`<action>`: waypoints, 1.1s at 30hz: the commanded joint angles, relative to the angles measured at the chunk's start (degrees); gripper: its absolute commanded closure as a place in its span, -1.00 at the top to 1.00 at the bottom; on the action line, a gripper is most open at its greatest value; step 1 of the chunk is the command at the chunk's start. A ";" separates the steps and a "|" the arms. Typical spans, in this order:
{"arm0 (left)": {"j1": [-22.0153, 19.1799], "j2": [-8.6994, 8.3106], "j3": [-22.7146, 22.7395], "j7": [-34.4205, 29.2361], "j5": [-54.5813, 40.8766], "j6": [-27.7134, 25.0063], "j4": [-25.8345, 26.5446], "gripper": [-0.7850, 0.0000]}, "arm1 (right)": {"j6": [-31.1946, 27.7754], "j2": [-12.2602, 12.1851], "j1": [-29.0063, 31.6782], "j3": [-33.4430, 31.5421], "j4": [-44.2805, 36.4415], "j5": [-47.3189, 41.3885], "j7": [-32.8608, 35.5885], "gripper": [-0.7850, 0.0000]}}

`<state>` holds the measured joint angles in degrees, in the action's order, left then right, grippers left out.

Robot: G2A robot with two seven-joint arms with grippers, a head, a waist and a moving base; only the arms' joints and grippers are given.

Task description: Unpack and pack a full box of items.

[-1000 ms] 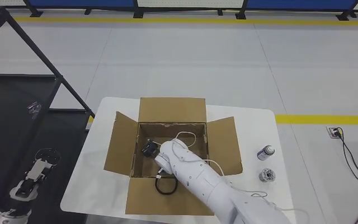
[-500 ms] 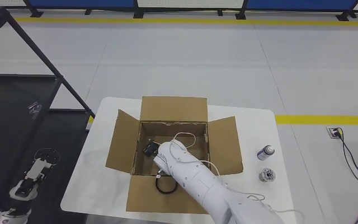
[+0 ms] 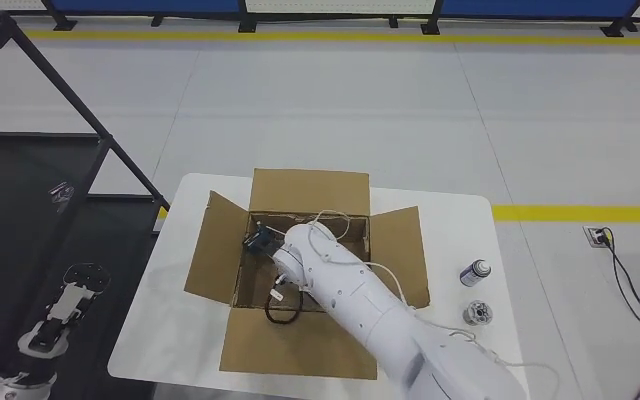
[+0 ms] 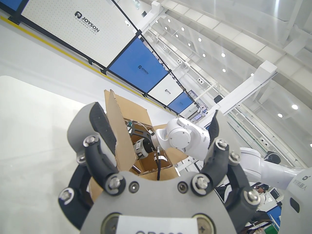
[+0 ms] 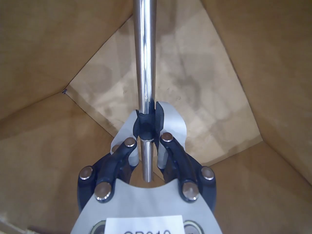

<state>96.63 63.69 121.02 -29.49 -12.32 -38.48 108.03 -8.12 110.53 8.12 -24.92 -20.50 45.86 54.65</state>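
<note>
Rod of shiny metal [image 5: 143, 49], pinched by the right gripper [image 5: 146, 122], inside the brown cardboard box [image 5: 219, 86]; left gripper [image 4: 156, 115] wide open, empty.

inside the box [image 5: 195, 86], walls hem the steel rod [image 5: 144, 49] closely; raised flaps [image 3: 212, 255] fence the opening.

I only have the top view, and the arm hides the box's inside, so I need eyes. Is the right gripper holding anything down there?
Observer: Yes, the right gripper has its jaws shut on a shiny metal rod.
Operator: Anything else near it?
Observer: The box floor beside the rod is bare cardboard.
Operator: And the left gripper?
Observer: The left gripper has its jaws open and is holding nothing.
</note>
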 commanded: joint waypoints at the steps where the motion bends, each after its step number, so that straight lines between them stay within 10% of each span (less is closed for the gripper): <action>1: 0.05 0.00 -0.03 0.06 0.09 0.06 0.24 1.00 | -0.05 -0.85 -0.15 -0.86 -1.47 -0.08 0.77 -1.00; 10: 0.18 -0.01 -0.56 0.21 1.07 0.22 1.86 1.00 | 6.16 -8.98 3.82 -8.31 -21.38 4.62 6.12 -1.00; 19: 0.55 0.01 -1.55 0.26 2.19 0.37 3.31 1.00 | 6.89 -22.62 33.06 -31.00 -78.34 24.34 23.83 -1.00; 33: 1.49 0.05 -2.83 0.17 3.44 0.66 4.81 1.00 | 18.15 -26.69 63.23 -58.64 -114.14 42.80 18.28 -1.00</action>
<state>98.18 63.75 118.45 -29.29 -8.98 -37.90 112.76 9.15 83.90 69.93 -81.05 -134.64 88.60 73.11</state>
